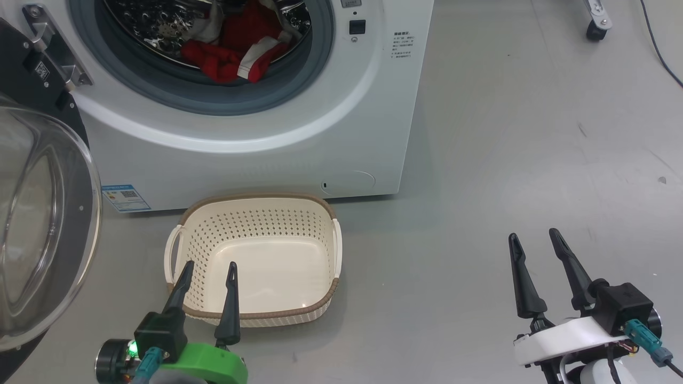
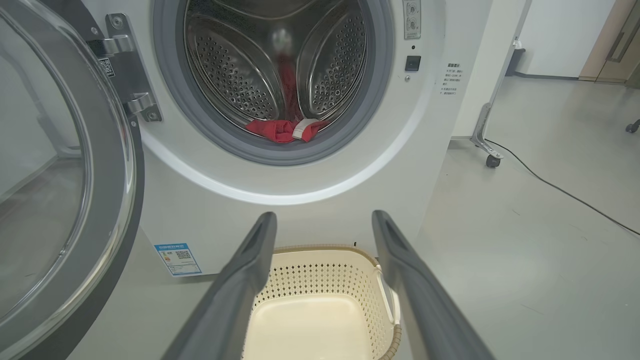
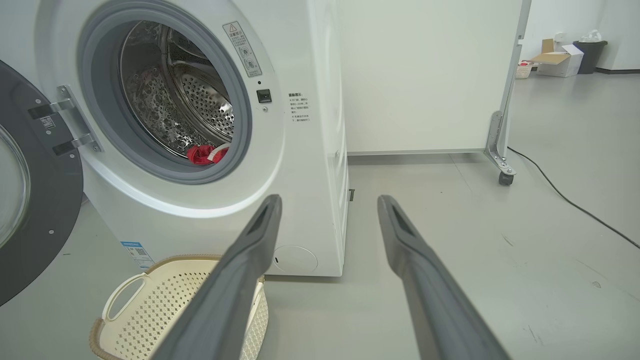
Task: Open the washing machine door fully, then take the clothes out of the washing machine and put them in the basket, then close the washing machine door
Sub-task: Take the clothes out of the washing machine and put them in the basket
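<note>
Hovering before the washing machine (image 1: 256, 160), held the left end effector (image 1: 211, 264) above the near side of the basket (image 1: 256, 200) and the right end effector (image 1: 533, 233) well apart over floor (image 1: 480, 160), both spread wide and empty. Found the washing machine door (image 1: 37, 229) swung out at left, the clothes (image 1: 235, 50) heaped behind the grey gasket (image 1: 213, 104). Judged the reach liable to snag fabric on that gasket, pinch only a loose fold, or clip the door
</note>
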Robot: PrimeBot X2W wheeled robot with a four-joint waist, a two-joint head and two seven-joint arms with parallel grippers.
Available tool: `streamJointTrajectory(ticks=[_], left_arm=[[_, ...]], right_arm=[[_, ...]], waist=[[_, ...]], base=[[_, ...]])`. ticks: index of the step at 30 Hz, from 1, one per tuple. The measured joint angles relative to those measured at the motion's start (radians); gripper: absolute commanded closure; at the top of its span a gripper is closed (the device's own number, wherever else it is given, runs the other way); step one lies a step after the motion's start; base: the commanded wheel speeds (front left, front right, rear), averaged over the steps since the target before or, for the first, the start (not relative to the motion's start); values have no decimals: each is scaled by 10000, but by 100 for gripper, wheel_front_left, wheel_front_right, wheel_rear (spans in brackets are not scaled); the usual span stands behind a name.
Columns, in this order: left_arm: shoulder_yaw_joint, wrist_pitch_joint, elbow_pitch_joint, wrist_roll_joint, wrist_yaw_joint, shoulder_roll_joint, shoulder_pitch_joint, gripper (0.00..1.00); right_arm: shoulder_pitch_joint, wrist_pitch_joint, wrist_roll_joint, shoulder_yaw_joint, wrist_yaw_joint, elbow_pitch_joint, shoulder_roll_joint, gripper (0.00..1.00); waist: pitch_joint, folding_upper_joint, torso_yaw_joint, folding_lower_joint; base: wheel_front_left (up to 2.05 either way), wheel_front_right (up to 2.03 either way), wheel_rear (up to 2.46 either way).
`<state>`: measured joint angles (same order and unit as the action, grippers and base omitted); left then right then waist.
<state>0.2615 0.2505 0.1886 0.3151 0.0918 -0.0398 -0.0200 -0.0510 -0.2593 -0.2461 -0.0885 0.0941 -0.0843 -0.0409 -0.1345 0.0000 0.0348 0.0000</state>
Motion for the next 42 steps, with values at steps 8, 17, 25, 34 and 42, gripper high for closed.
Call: streamJointTrajectory(ticks=[8,17,25,34,42], left_arm=[[4,0,0,0,0,0,0,0],[19,-19,8,-27,12,-23,-4,0],[15,-19,6,-25,13,-23,-10,0],[12,-19,8,-13,15,-23,-12,0],[17,-19,12,-13,42,-23,-12,0]], right_arm=[[-3,0,-4,-8,0,0,0,0],[-4,0,-75,-63,0,-4,0,0],[-3,0,-90,-67,0,-33,0,0],[-3,0,-90,-96,0,-35,0,0],[-4,0,-90,-109,0,-48,0,0]], waist=[[10,0,-8,0],[-26,0,-23,0],[-8,0,-39,0],[18,0,-54,0],[44,0,-52,0]], base=[[82,-82,0],[89,-89,0],[55,-55,0],[22,-22,0],[0,0,0]])
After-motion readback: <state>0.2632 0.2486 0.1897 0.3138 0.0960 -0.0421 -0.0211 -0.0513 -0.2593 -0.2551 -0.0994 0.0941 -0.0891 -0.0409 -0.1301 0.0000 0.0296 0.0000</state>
